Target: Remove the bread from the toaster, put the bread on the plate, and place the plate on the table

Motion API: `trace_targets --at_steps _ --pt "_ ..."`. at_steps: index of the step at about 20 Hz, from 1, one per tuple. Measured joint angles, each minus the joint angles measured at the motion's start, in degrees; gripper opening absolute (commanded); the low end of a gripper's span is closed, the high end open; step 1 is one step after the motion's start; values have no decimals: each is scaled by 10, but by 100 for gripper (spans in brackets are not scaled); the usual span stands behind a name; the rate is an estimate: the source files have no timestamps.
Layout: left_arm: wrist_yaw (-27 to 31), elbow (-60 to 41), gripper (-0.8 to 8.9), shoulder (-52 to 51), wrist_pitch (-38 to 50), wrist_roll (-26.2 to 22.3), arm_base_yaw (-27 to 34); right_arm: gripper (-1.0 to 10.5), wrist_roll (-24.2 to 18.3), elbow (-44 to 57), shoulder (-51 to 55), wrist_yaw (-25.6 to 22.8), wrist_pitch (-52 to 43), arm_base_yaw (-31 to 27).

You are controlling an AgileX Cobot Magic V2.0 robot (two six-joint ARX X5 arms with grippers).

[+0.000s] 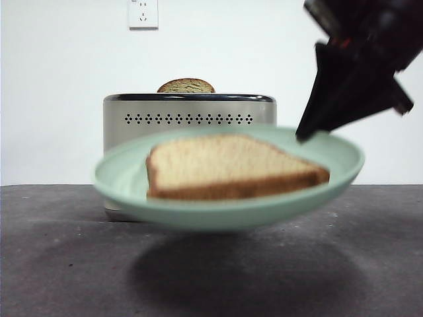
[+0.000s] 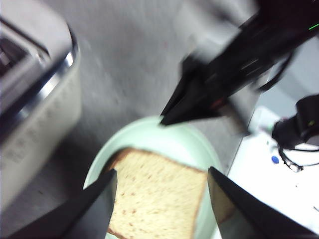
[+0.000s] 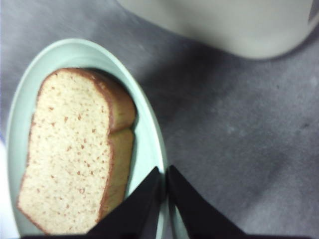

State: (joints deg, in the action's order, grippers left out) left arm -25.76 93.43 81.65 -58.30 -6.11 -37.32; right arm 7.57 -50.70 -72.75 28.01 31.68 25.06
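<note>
1. Front view: the plate [image 1: 228,191] hangs in the air above the table [image 1: 59,264], in front of the toaster [image 1: 189,112]. The bread [image 1: 228,168] lies flat on it. The right gripper [image 1: 305,134] holds the rim at one side, so the plate must go straight down.
2. Left wrist view: the left gripper [image 2: 162,186] hovers over the bread, jaws wide apart, holding nothing.
3. Right wrist view: the right gripper's jaws are squeezed on the plate's rim, bread just beside them.

white wall [image 1: 53,99], wall socket [image 1: 143,13], second slice [image 1: 186,86]
</note>
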Motion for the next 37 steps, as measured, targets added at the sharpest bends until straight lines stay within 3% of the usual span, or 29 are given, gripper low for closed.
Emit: trace_targets --at_steps 5,9,15,19,24,30,37 --pt "7 40 299 -53 -31 0 0 4 0 0 -97 -1 -70 0" --pt "44 40 299 -89 -43 -2 0 4 0 0 -158 -1 -109 0" --pt "49 40 299 -125 -48 -2 0 12 2 0 -200 -3 -131 0" --pt "49 40 297 -125 -60 -2 0 192 2 0 -200 -2 -139 0" --pt "49 40 294 -125 -60 -2 0 204 4 0 -192 -6 -122 0" --pt "49 40 294 -125 -61 -2 0 204 -7 0 -34 -69 -60 0" --pt "49 40 287 -125 -68 -2 0 170 -6 0 242 -72 -23 45"
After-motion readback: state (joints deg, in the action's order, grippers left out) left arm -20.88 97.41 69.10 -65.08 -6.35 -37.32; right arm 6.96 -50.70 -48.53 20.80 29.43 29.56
